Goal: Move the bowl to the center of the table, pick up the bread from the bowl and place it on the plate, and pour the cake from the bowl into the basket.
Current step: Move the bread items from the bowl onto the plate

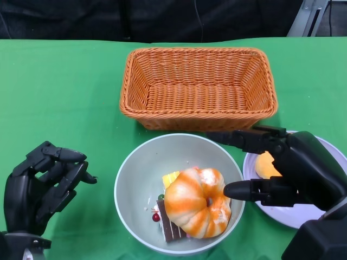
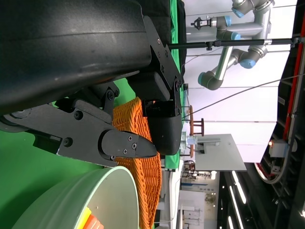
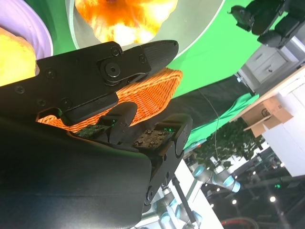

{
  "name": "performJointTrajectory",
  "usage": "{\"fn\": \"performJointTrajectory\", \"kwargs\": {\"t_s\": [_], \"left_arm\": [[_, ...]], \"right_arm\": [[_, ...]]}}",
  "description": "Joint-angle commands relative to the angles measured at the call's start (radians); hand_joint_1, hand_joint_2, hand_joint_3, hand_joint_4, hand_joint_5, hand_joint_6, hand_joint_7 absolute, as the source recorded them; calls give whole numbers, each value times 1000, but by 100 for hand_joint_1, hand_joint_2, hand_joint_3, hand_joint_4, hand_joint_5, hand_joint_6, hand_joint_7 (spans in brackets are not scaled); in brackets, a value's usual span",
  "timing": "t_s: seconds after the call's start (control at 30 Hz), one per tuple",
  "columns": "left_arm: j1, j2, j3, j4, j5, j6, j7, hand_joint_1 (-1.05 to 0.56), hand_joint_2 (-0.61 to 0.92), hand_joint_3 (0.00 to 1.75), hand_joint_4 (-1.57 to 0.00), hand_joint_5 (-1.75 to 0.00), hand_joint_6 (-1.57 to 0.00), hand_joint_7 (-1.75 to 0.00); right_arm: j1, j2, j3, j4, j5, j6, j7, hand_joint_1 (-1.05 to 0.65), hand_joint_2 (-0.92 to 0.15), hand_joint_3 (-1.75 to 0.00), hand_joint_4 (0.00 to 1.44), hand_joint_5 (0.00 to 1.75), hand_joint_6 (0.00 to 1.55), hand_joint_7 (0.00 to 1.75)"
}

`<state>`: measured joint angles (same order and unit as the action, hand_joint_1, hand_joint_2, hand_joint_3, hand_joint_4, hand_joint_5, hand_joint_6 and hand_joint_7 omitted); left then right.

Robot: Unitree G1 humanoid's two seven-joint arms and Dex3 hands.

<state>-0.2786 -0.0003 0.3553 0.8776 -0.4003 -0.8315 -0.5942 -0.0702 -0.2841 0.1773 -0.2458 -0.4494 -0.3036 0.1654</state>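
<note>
Right robot hand point(image 1: 282, 170), fingers spread apart and empty, hovers over the bowl's point(image 1: 135, 179) rim, apparently lining up on the bread point(image 1: 198, 201) just beside its fingertips, atop the cake point(image 1: 169, 225), with the plate point(image 1: 303, 214) directly beneath for a short transfer.

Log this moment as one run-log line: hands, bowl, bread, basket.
right hand: open, at bowl rim | left hand: closed, idle | bread: in bowl, on cake | basket: empty

Even overhead light was bright; shadows were soft; the wrist views' close black hand shells were sharp.
</note>
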Motion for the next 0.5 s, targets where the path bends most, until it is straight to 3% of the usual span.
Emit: {"fn": "performJointTrajectory", "kwargs": {"t_s": [0.03, 0.5], "left_arm": [[10, 13, 6, 3, -9, -9, -2, -20, 92, 28, -82, -132, -86, -105], [16, 7, 0, -7, 1, -13, 12, -20, 92, 28, -81, -134, -87, -106]], "right_arm": [[-29, -28, 10, 6, -12, -20, 13, -70, -88, 0, 60, 31, 62, 1], [-90, -54, 63, 64, -64, -96, 17, -71, -87, 0, 65, 27, 68, 2]]}}
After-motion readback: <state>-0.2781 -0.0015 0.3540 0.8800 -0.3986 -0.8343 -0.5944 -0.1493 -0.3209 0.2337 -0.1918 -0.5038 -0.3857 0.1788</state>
